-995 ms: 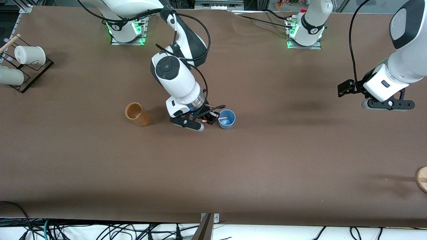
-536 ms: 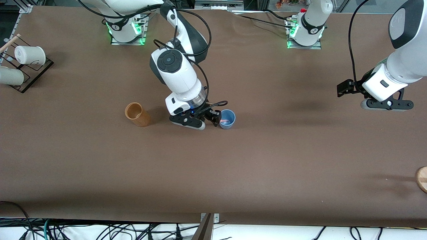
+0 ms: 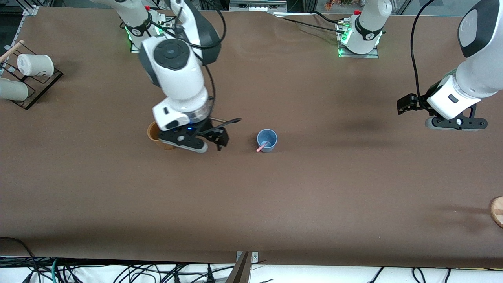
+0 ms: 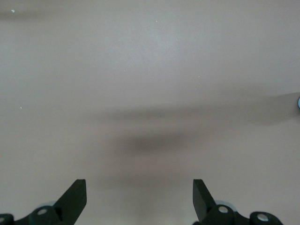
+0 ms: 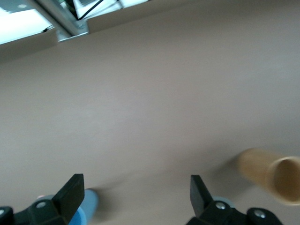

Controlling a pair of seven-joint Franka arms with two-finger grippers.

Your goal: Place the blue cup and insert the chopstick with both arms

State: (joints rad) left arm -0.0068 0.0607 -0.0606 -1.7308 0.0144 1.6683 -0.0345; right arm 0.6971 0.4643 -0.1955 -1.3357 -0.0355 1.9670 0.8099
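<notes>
The blue cup [image 3: 267,140] stands upright on the brown table, near its middle. The pink chopstick [image 3: 262,147] leans inside it, its end sticking over the rim toward the front camera. My right gripper [image 3: 221,138] is open and empty, over the table between the blue cup and the brown cylinder [image 3: 157,135]. The right wrist view shows its open fingers [image 5: 72,192], the cup's side [image 5: 86,204] and the brown cylinder [image 5: 274,180]. My left gripper [image 3: 406,105] is open and empty, held up over the left arm's end of the table, waiting.
A rack with white cups [image 3: 29,70] stands at the right arm's end of the table. A round wooden piece [image 3: 497,211] lies at the edge of the view at the left arm's end. The table's front edge carries cables [image 3: 118,271].
My right gripper has let go of the chopstick, which now rests in the blue cup, and has moved away from the cup toward the brown cylinder. The left arm has barely moved.
</notes>
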